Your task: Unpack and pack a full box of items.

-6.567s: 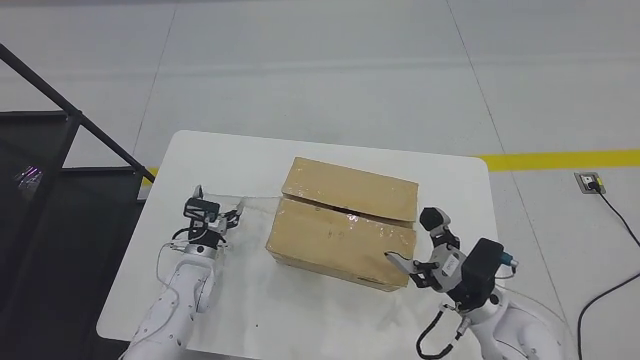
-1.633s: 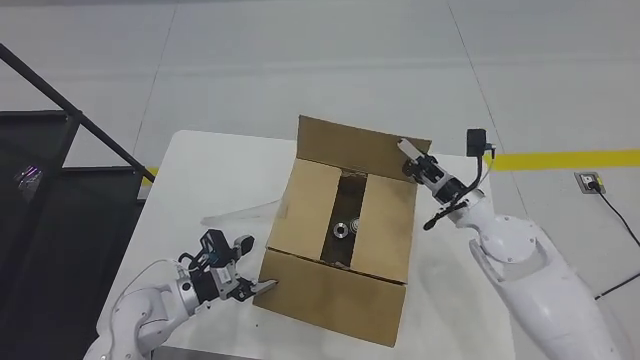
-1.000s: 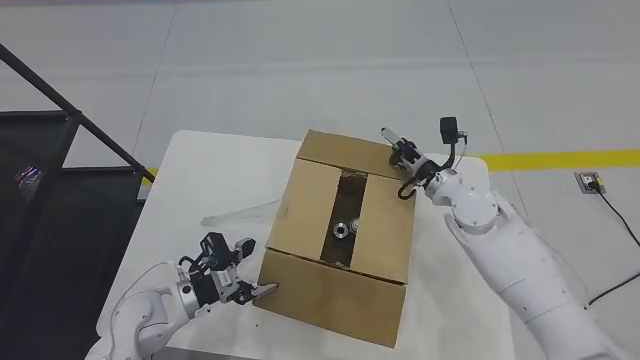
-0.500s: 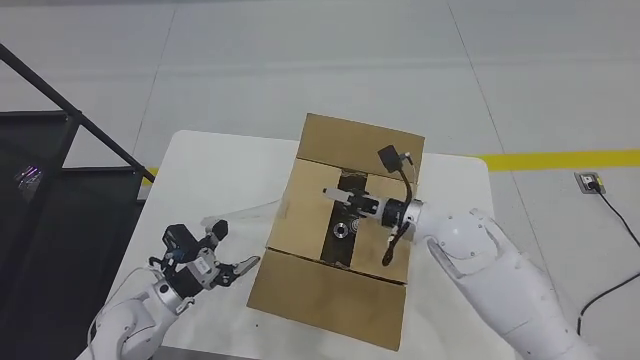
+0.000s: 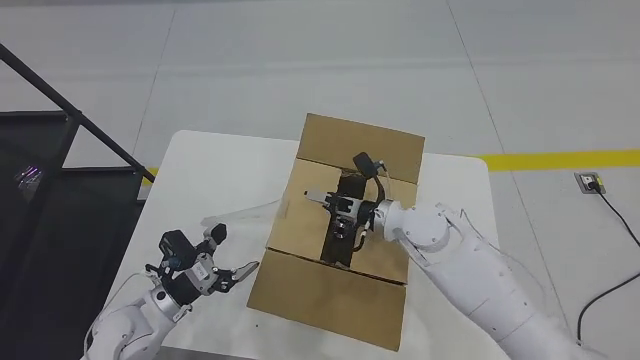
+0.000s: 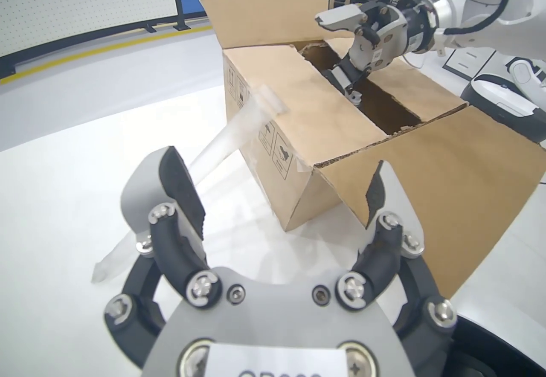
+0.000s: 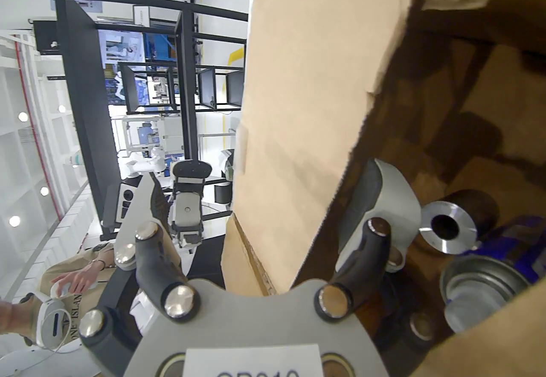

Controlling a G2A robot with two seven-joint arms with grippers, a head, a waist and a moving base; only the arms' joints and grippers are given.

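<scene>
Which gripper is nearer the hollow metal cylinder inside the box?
Right. The right gripper straddles a flap, one finger down in the box beside the metal cylinder; the left gripper hangs outside, over the table by the box's corner.

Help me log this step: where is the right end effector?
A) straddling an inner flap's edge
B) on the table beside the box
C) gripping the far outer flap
A: the right end effector has one finger inside the box, one over the inner flap.
</scene>
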